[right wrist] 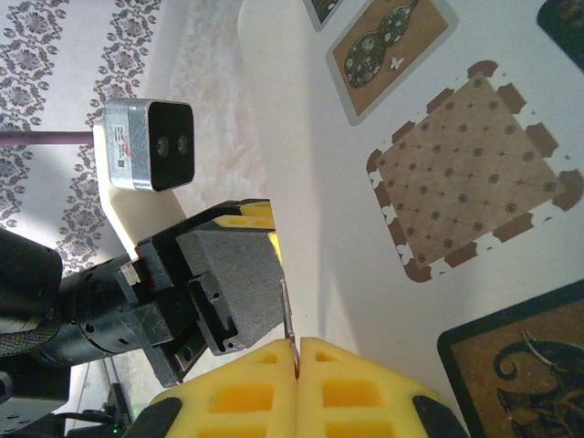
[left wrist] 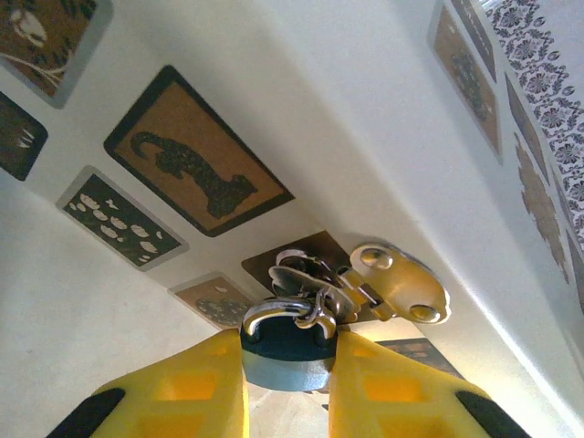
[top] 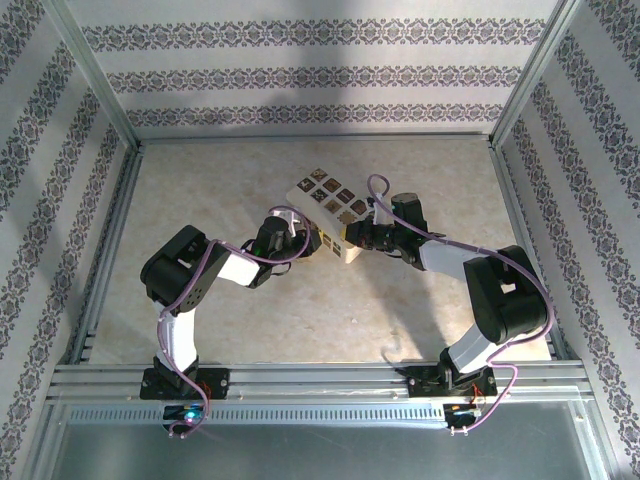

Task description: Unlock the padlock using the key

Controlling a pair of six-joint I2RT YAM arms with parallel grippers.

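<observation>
The padlock, blue-bodied with a silvery shackle, hangs from a brass hasp on the side of the cream box. My left gripper has a yellow finger pressed against each side of the padlock's body. The key, a thin silvery sliver, sticks up from between the closed yellow fingers of my right gripper. Its tip points towards the grey body of the left gripper, close to the box's wall. Seen from above, the left gripper and the right gripper meet at the box's near corner.
The box carries dark picture tiles on its faces and lies mid-table. Aluminium rails run along the near edge, and patterned walls close in the back and sides. Purple cables loop over both arms.
</observation>
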